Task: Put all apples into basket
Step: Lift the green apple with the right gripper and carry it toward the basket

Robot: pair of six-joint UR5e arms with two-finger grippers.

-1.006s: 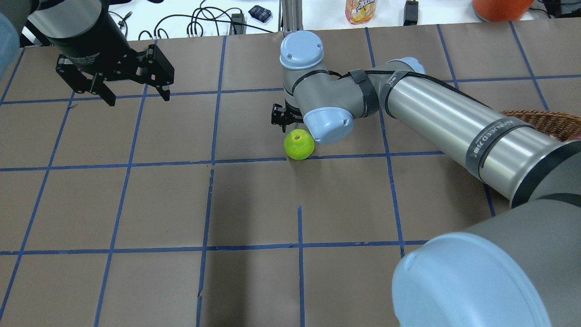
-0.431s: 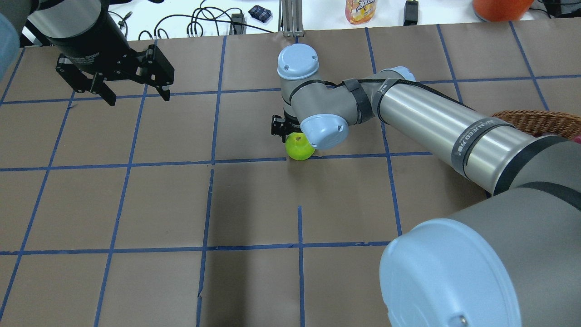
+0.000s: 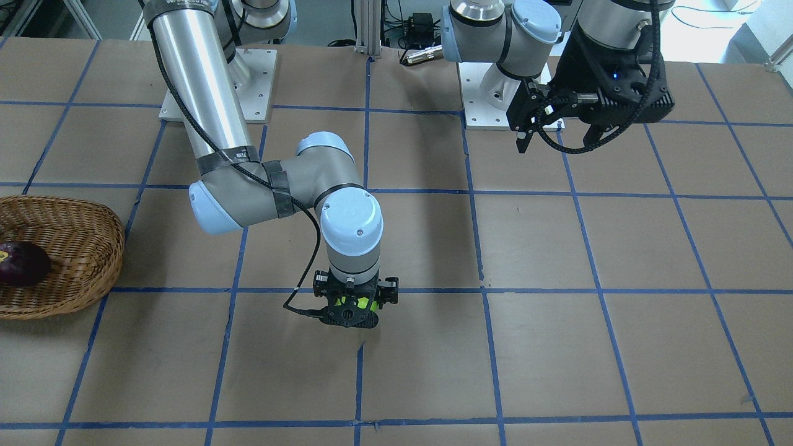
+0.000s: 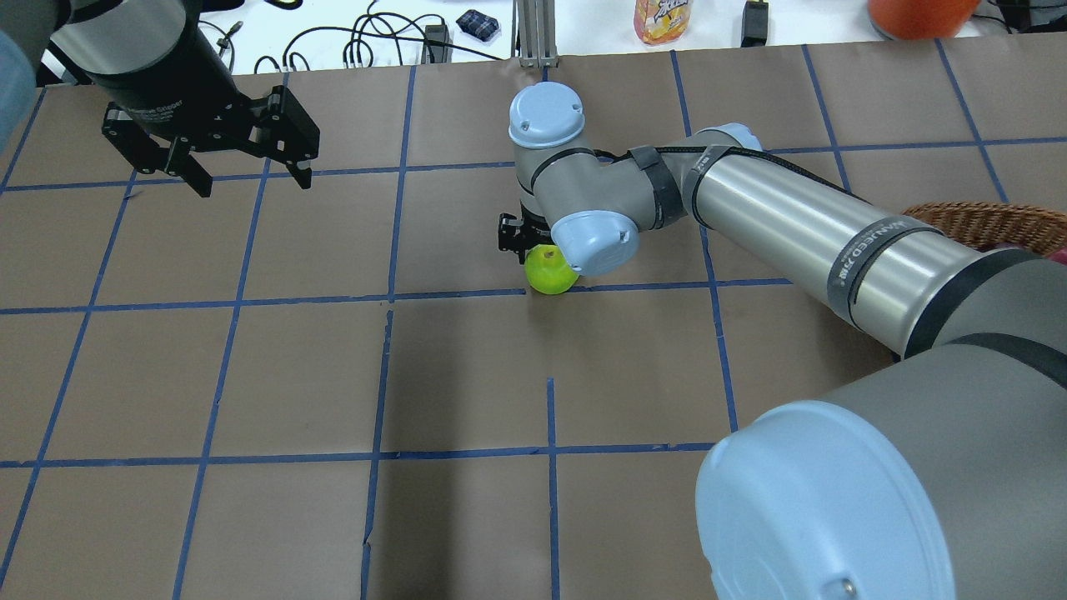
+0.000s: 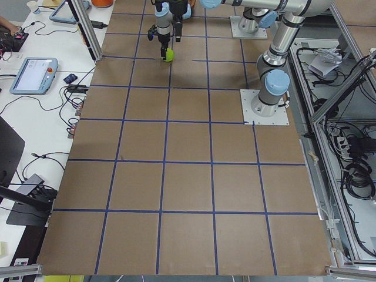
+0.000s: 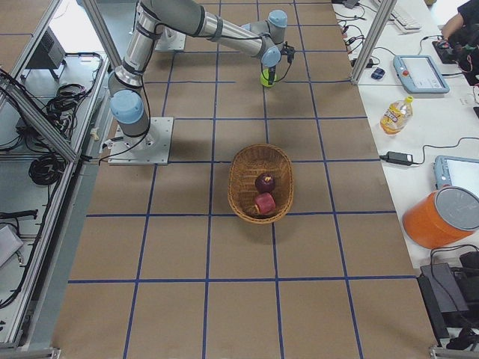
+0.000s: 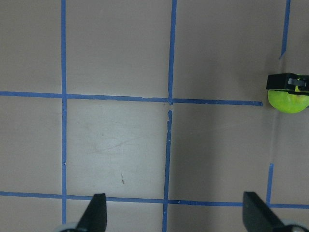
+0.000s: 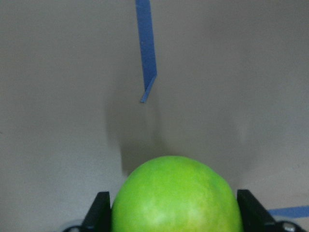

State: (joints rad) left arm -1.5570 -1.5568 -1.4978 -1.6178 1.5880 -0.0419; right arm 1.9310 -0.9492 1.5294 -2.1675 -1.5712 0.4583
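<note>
The green apple sits on the table near a blue tape line, and it fills the lower right wrist view. My right gripper is lowered over it, open, with one finger on each side of the apple. The wicker basket holds the dark maroon apple and the red apple. In the front view only the basket's wall and the maroon apple show. My left gripper hangs open and empty above the far left of the table.
The brown paper table carries a blue tape grid. Beyond its far edge lie cables, a drink bottle and an orange container. My right arm's links stretch between apple and basket.
My right wrist has come down and toward the green apple, so its fingers now straddle it. The apple has not moved. My left arm has stayed still.
</note>
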